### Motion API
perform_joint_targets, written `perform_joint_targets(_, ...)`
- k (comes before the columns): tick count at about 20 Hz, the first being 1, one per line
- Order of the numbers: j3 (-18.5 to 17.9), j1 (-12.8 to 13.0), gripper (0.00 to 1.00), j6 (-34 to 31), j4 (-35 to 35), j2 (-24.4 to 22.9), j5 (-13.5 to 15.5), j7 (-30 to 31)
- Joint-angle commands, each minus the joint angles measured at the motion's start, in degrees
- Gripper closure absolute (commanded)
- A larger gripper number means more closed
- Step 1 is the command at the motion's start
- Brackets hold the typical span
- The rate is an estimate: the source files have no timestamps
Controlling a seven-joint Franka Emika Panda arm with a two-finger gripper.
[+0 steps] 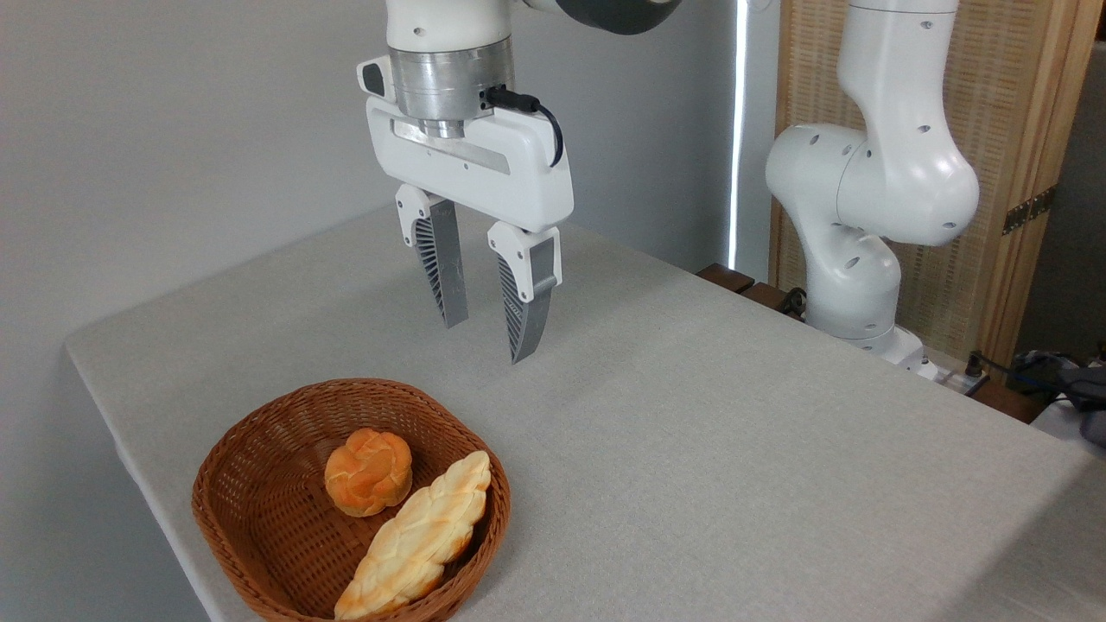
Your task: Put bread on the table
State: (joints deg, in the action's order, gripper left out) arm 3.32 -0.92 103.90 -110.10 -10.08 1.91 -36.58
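**Claw released above the table, bread in the basket**

Claw: hangs in the air, pointing down, its two ribbed grey fingers spread apart with a clear gap between them. Nothing is held. The tips are well above the table surface and touch nothing. White claw body above the fingers, a silver flange on top, a black cable plugged into the flange on the right side.

Basket, taken as landmark: brown wicker, rounded, sitting on the table near its front left edge. The claw stands above and behind the basket, a little to the right of its centre, well apart from it.

Bread: long braided loaf, pale golden with browner crust at the ridges. It lies inside the basket on the right side, slanting, one tip up against the right rim, the other tip reaching the front rim at the bottom edge of the view.

Bun: small, round, orange, knotted. Inside the basket near its centre, just left of the bread's upper half; appears to touch it, but I cannot tell for sure.

Table: light grey cloth-like top, rounded corner left of the basket. Bare surface stretches right and behind the basket.

Arm base: white jointed column far right of the basket, at the table's back edge. Wooden slatted screen behind it.
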Motion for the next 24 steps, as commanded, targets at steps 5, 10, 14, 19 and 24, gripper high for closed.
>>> perform_joint_targets(5,-1.47,0.57,0.00,-5.00,1.29,-0.29,2.31,-1.47)
perform_joint_targets(10,-2.08,0.40,0.00,-8.53,1.29,-0.47,2.30,-8.51)
perform_joint_targets(14,-1.65,0.31,0.00,-9.42,1.47,-0.38,1.95,-8.95)
perform_joint_targets(19,-1.91,0.31,0.00,-9.33,2.96,-0.12,2.66,-10.08)
perform_joint_targets(24,-2.09,0.22,0.00,-9.42,3.40,0.06,2.13,-11.06)
